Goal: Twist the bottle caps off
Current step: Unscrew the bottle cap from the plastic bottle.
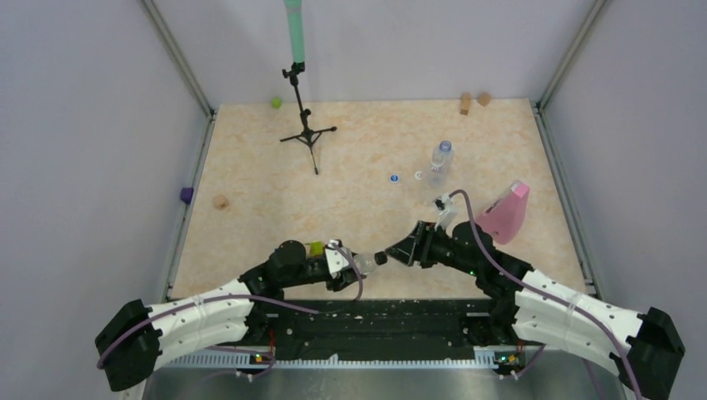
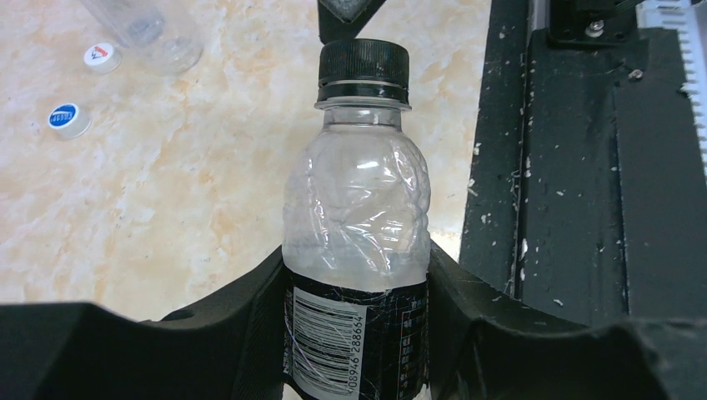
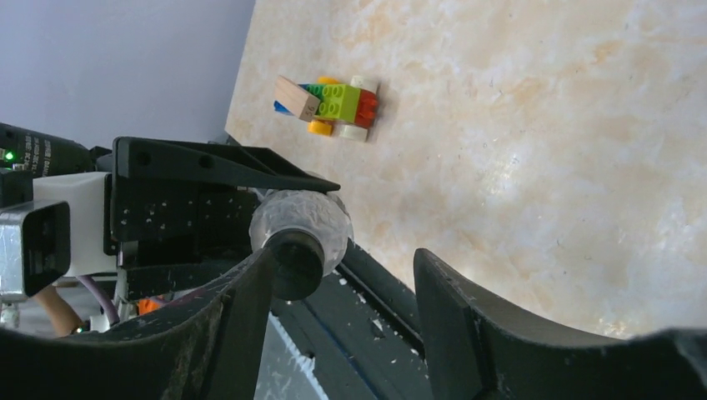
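At the table's near edge, your left gripper clamps the bottle at its label, holding it sideways so the black cap faces right. Your right gripper stands open just at that cap, gripping nothing, apparently ready to twist.
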`<state>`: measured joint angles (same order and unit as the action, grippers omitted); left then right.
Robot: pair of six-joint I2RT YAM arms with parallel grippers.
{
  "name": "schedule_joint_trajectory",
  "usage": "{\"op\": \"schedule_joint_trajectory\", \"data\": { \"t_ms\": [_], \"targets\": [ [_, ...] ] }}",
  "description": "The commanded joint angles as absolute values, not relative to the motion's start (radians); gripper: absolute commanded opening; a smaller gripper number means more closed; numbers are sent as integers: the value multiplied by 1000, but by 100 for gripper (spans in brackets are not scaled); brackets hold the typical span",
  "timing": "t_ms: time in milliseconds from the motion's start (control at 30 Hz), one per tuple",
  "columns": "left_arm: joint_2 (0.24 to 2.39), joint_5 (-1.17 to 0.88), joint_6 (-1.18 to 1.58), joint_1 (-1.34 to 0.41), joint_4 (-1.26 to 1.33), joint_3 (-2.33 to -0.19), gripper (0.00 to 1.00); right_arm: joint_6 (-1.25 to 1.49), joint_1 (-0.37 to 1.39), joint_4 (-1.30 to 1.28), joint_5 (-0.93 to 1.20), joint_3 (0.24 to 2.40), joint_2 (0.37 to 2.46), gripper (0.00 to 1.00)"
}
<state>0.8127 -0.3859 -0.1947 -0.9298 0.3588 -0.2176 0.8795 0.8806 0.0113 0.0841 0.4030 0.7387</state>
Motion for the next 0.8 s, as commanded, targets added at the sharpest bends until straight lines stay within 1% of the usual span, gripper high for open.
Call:
{"op": "schedule_joint_trajectory", "data": {
  "t_ms": [0, 233, 267, 300, 333, 600, 700, 767],
  "targets": [
    [815, -338, -235, -939, 418, -198, 0, 949, 879, 98, 165, 405, 776, 60],
    [813, -313, -262, -942, 432, -170, 0, 943, 879, 172, 222, 416, 872, 57],
    [814, -305, -261, -942, 429, -170, 0, 945, 880, 190, 234, 416, 884, 55],
    [814, -301, -260, -942, 428, -170, 0, 942, 880, 202, 246, 418, 897, 48],
    [815, -301, -262, -942, 430, -168, 0, 937, 880, 211, 254, 421, 909, 46],
    [820, -300, -257, -942, 440, -166, 0, 930, 879, 247, 291, 438, 970, 46],
    [822, -303, -253, -941, 438, -168, 0, 924, 879, 245, 292, 447, 981, 41],
    [824, -308, -252, -942, 437, -169, 0, 916, 879, 247, 293, 451, 988, 32]
  ]
}}
